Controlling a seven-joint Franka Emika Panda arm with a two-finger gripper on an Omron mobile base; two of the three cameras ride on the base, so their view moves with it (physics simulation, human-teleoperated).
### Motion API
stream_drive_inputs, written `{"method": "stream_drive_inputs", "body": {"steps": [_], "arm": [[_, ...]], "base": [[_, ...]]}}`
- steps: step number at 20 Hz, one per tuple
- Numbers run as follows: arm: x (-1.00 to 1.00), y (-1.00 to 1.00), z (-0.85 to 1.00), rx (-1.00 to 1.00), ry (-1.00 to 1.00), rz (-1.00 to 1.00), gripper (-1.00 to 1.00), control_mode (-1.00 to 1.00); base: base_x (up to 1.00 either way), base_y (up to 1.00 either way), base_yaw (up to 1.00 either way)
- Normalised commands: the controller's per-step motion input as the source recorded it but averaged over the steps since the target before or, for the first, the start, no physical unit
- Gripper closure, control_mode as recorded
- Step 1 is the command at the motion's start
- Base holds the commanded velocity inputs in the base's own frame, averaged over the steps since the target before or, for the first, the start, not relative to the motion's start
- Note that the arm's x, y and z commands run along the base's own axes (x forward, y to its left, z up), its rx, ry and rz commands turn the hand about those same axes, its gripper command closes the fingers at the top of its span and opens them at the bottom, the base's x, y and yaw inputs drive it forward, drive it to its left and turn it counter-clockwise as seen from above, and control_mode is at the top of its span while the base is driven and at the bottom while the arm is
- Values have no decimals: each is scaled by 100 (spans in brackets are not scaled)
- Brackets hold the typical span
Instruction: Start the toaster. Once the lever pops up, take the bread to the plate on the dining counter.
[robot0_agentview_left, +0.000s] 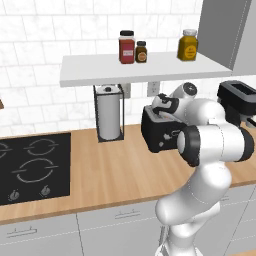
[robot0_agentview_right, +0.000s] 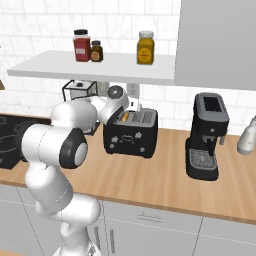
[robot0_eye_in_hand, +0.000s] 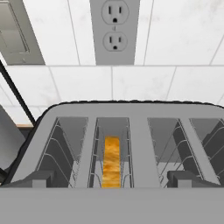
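Your gripper (robot0_eye_in_hand: 112, 179) hangs just above the toaster (robot0_eye_in_hand: 131, 144) with its jaws spread wide and empty (the bread (robot0_eye_in_hand: 112, 162) sits upright in a slot below, untouched).

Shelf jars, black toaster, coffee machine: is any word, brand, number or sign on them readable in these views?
No text can be read anywhere.
Red-labelled jar: label blurred, unreadable.
Small dark brown jar: label too small to read.
Yellow jar: dark mark on label, unreadable.
Black boxy toaster: small pale front symbols, icons rather than letters, too small to read.
Black hob: pale ring and knob markings, no text.
Black coffee machine: no lettering visible.
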Motion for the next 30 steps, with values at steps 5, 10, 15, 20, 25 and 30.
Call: {"method": "stream_drive_inputs", "body": {"steps": [5, 10, 15, 20, 25, 30], "arm": [[0, 0, 0, 0, 0, 0, -100, -100], [2, 0, 0, 0, 0, 0, -100, -100], [0, 0, 0, 0, 0, 0, -100, -100], [0, 0, 0, 0, 0, 0, -100, -100], [1, 0, -4, 0, 2, 0, -100, -100], [1, 0, -4, 0, 8, 0, -100, -100]], "base": [[0, 0, 0], [0, 0, 0], [0, 0, 0], [0, 0, 0], [0, 0, 0], [0, 0, 0]]}}
